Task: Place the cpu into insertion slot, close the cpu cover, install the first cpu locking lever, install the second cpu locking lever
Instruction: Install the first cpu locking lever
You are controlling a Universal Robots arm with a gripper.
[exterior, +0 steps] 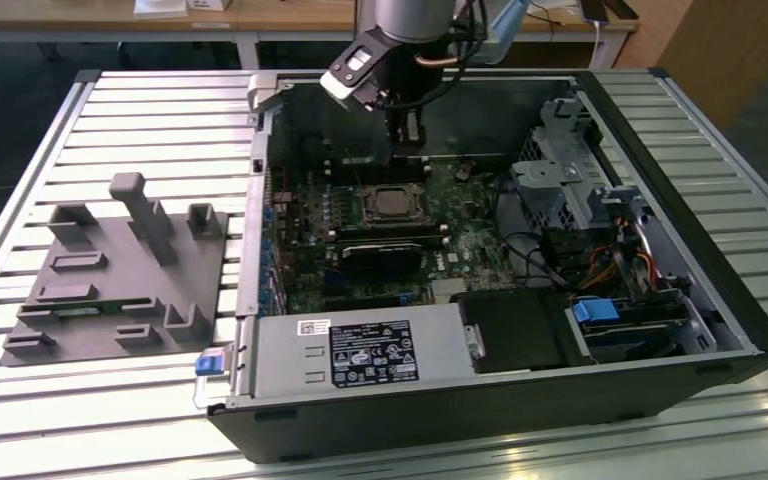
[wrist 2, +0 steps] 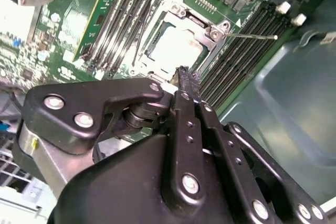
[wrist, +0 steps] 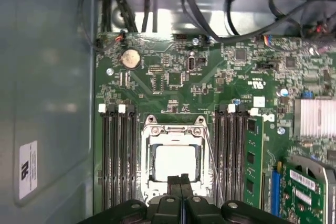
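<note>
The cpu point(wrist: 175, 162) lies flat in the insertion slot point(wrist: 147, 129) on the green motherboard point(wrist: 157, 85), its silver top bright. The cpu cover point(wrist: 145, 156) frames it and looks lowered over it. A thin metal locking lever point(wrist 2: 252, 36) sticks out from a socket corner across the memory slots. My gripper point(wrist: 181, 178) is shut with nothing in it, its tips just above the socket's near edge in both wrist views. In the exterior view the gripper point(exterior: 407, 150) hangs inside the case, a little behind the cpu point(exterior: 391, 204).
Black memory slots point(wrist: 118, 156) flank the socket on both sides. A green circuit card stands in front of it. Cables and a drive cage point(exterior: 578, 190) fill the exterior view's right; a power supply point(exterior: 357, 355) sits in front. A grey fixture point(exterior: 117, 270) stands on the slatted table.
</note>
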